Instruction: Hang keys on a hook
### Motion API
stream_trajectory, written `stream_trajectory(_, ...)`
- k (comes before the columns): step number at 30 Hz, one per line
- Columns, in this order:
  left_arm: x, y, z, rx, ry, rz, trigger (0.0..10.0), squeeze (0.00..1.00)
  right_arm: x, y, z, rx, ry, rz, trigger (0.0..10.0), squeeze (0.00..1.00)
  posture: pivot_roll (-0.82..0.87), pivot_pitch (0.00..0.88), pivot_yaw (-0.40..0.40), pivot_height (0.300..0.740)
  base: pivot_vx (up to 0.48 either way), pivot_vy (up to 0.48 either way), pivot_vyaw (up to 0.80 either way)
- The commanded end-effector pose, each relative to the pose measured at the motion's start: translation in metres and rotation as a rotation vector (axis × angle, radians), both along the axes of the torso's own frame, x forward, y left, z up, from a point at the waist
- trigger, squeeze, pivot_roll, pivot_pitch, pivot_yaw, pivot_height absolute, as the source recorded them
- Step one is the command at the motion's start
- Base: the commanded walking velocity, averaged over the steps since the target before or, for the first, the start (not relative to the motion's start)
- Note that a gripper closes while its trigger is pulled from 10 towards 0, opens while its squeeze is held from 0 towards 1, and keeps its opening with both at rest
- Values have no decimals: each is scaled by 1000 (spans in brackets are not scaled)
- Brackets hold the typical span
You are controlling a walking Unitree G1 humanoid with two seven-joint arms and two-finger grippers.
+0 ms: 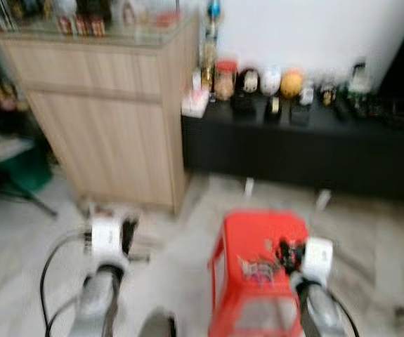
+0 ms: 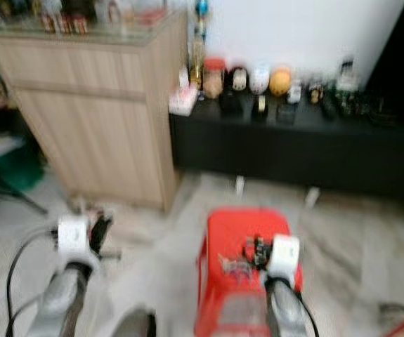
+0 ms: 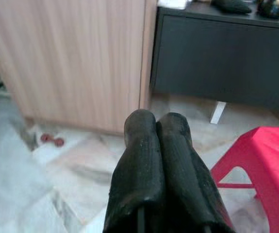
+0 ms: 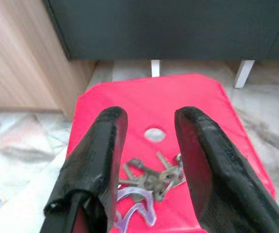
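Note:
A bunch of keys [image 4: 151, 180] with a pale purple tag lies on the top of a red plastic stool [image 4: 124, 104]; the same keys [image 1: 256, 267] sit near the stool's [image 1: 258, 228] middle in the left eye view. My right gripper [image 4: 151, 121] hangs open just above the keys, one black finger on each side of them. At the left, over the tiled floor, my left gripper [image 3: 156, 124] is shut with nothing in it and points toward the wooden cabinet.
A tall light-wood cabinet [image 1: 107, 119] stands ahead on the left. A low black sideboard [image 1: 307, 151] on white feet carries several small ornaments along the wall. A green bin [image 1: 22, 168] and a black stand are at the far left. Two small red objects [image 3: 52, 140] lie on the floor by the cabinet.

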State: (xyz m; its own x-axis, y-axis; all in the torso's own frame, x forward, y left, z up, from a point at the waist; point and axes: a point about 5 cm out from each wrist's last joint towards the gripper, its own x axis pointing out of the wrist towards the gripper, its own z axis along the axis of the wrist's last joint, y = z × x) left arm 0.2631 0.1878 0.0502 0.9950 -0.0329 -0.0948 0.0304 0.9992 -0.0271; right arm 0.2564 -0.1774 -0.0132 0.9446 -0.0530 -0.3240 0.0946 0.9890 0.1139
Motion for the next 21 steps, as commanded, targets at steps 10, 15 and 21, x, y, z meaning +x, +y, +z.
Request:
stream_trajectory(10, 9, -6, 13, 6, -32, -60, 10000, 0, 3, 2, 4, 6, -18, 0, 10000, 0, 143, 0, -36, 652, 0, 0, 0)
stream_trajectory(15, 10, -1, 14, 4, -36, -36, 10000, 0, 1, 2, 2, -10, -7, 10, 10000, 0, 146, 0, -38, 652, 303, 0, 0)
stream_trajectory(21, 10, 0, 14, -2, -31, -37, 10000, 0, 2, 1, 4, -20, -15, 9, 10000, 0, 144, 1, -37, 652, 355, 0, 0)
